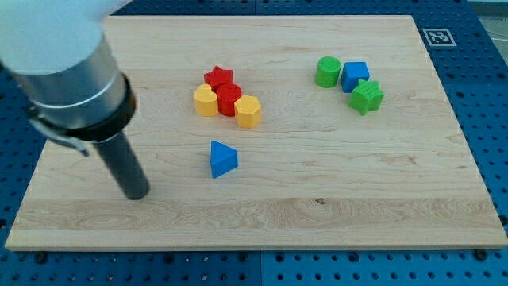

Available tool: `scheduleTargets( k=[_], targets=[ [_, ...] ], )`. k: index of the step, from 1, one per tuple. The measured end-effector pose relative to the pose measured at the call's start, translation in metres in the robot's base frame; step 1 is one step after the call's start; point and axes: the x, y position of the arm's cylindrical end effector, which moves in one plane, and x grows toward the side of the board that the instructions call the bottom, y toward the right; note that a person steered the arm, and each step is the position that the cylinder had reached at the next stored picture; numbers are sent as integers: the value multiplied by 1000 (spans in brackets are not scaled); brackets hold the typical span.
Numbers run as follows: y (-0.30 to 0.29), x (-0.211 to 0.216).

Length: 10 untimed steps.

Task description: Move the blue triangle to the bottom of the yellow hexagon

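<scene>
The blue triangle (222, 159) lies on the wooden board (333, 199), left of centre. The yellow hexagon (248, 111) sits above and a little right of it, with a gap between them. My tip (136, 193) rests on the board well to the left of the blue triangle and slightly lower, not touching any block. The rod rises up and left to the arm's grey body at the view's top left.
A red star (219, 78), a red cylinder (228, 99) and a yellow heart (205, 101) cluster against the yellow hexagon. A green cylinder (328, 71), a blue cube (355, 75) and a green star (366, 96) sit at the upper right.
</scene>
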Motion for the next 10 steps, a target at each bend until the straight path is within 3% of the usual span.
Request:
scheduleTargets(
  k=[3, 8, 10],
  targets=[
    [54, -27],
    [171, -24],
    [111, -27]
  ],
)
